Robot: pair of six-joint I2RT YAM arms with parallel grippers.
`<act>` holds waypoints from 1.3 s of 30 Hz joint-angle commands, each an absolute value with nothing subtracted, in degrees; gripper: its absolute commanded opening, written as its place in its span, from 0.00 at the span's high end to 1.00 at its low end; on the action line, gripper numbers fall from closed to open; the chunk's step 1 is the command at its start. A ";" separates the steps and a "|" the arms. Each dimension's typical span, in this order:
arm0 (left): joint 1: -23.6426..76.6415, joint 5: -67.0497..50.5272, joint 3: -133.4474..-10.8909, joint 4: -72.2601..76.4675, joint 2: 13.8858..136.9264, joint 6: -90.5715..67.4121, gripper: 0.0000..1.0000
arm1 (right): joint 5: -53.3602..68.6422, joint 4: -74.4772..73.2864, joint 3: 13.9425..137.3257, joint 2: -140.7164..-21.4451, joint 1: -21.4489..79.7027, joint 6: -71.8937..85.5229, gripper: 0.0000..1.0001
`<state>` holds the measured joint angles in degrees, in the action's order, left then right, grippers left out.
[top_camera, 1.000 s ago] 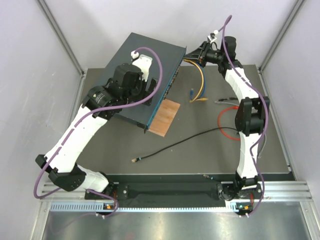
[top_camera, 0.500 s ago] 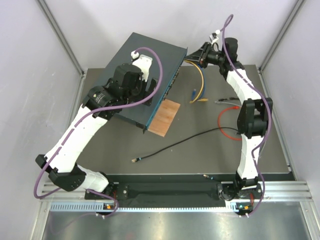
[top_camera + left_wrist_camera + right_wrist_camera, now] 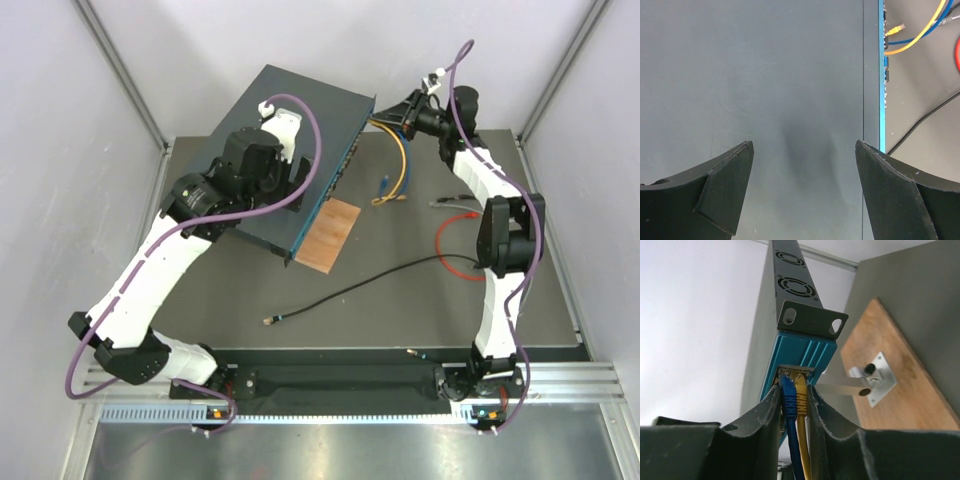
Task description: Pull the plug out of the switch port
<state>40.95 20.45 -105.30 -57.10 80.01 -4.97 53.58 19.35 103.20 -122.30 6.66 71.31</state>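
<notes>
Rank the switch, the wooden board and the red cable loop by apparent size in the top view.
1. switch, clearly largest.
2. wooden board and red cable loop: similar spans, so left unranked.

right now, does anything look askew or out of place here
The switch lies diagonally to the table edges, its far corner past the rear edge. A black cable and a red cable lie loose.

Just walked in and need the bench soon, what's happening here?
The right gripper is closed around the blue plug and yellow plug, both still seated in the switch's ports. The left gripper sits open over the switch's flat top. Nothing has been pulled out yet.
</notes>
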 commanded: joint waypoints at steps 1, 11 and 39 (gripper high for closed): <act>40.69 21.01 -105.56 -56.87 78.22 -5.63 0.13 | 53.97 4.85 106.79 -117.78 3.08 57.33 0.88; 40.69 21.01 -105.12 -56.51 77.96 -5.45 0.12 | 56.60 14.68 95.72 -112.59 -1.93 61.97 0.80; 40.69 21.71 -107.58 -55.55 76.82 -4.39 0.12 | 5.27 -53.26 93.06 -102.04 -8.44 14.50 0.39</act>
